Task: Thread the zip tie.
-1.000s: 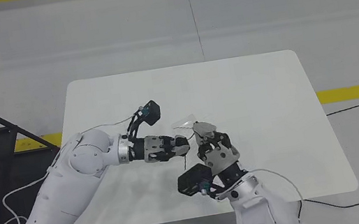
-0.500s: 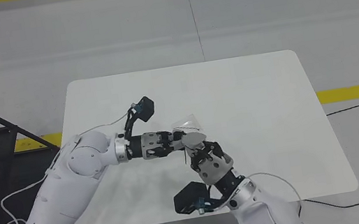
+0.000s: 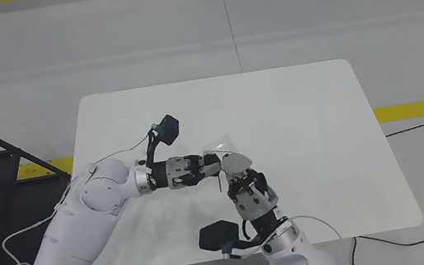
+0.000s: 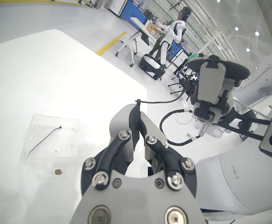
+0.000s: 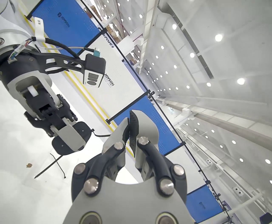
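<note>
Zip ties numbered three. Two zip ties (image 4: 157, 102) hung in the air over the middle of the table (image 3: 299, 102). The head of one poked just past the fingertips of the left gripper (image 4: 137, 112), which was clamped tight on it. The strap of the other ran across to the right gripper (image 5: 130, 124), whose pads were pressed together; whether the strap sat between them I could not tell. The spare zip tie (image 4: 43, 139) lay on a clear bag (image 4: 65, 148) near a brown crumb (image 4: 57, 172). Both grippers were well apart from the table's far and right edges.
</note>
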Controlling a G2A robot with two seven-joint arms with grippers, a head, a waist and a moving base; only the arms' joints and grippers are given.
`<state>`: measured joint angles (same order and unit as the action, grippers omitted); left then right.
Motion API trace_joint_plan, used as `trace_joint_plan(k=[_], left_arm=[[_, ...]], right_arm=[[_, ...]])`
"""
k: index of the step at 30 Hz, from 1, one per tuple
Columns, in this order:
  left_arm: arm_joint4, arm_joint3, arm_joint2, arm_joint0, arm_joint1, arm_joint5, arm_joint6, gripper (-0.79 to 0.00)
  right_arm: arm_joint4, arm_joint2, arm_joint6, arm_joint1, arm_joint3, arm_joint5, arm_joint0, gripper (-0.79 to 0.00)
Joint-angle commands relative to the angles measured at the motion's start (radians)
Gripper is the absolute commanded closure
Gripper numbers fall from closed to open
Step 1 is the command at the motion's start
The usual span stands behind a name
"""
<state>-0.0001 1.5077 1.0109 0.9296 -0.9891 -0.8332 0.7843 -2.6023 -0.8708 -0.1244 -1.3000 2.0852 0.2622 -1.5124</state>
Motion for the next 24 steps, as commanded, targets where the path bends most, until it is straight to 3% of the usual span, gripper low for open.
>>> trace_joint_plan(k=[1,11,24], left_arm=[[-0.010,0.000,-0.006,-0.003,0.000,0.003,0.012,0.000],[-0.089,-0.018,-0.031,-0.030,0.000,0.006,0.099,0.000],[-0.118,-0.031,-0.037,-0.042,0.000,0.001,0.117,0.000]], right_arm=[[-0.016,0.013,-0.011,-0.006,-0.010,0.022,0.007,0.000],[-0.013,0.043,-0.005,-0.029,-0.047,0.119,0.034,0.000],[-0.023,0.037,-0.054,-0.047,-0.066,-0.015,0.064,0.000]])
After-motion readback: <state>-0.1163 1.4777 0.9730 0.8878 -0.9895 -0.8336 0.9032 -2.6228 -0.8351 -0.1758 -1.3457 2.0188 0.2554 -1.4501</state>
